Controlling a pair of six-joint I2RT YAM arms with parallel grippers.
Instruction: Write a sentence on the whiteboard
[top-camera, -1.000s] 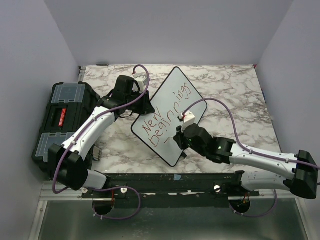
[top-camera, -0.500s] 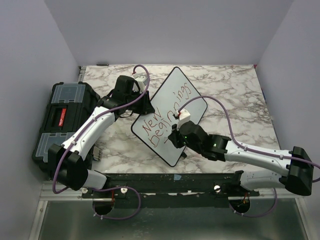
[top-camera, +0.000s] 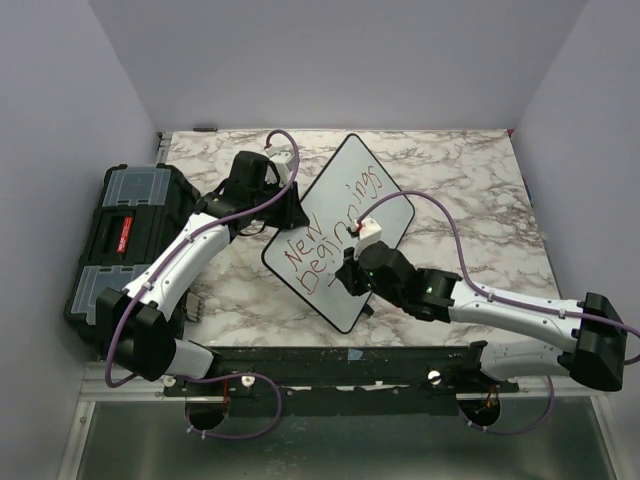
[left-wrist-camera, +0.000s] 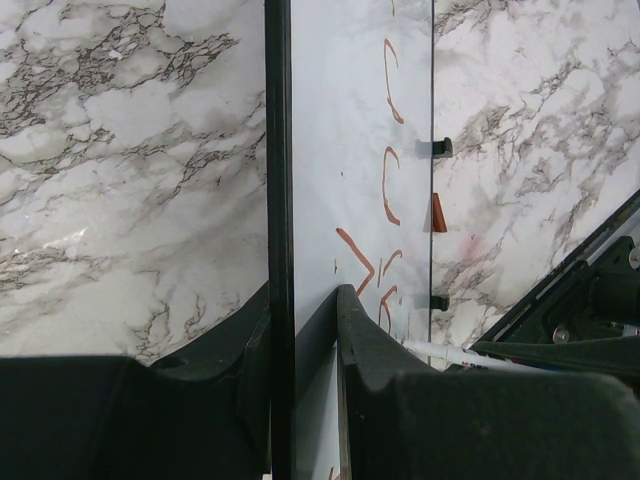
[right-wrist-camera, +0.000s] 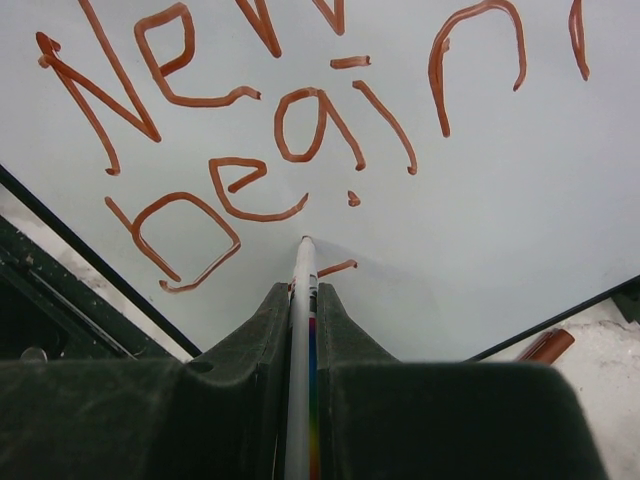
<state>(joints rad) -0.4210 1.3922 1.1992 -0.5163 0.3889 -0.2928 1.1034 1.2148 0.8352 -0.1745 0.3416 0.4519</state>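
My right gripper (right-wrist-camera: 303, 292) clamps the marker (right-wrist-camera: 300, 380), which points to 12 o'clock with its tip on the whiteboard (right-wrist-camera: 480, 230), just under the sentence (right-wrist-camera: 300, 93). Bare board lies toward 3 o'clock. My left gripper (left-wrist-camera: 305, 300) pinches the whiteboard's edge.

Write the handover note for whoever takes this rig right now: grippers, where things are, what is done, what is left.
Left gripper: shut on the whiteboard, clamping its black-framed edge.
Right gripper: shut on the marker, tip at the board.
The board lies diagonally on the marble table, between the arms.
Done: the sentence reads "New" and "Beginnings" in red.
Left: the third line, which has only a short first stroke beside the tip.
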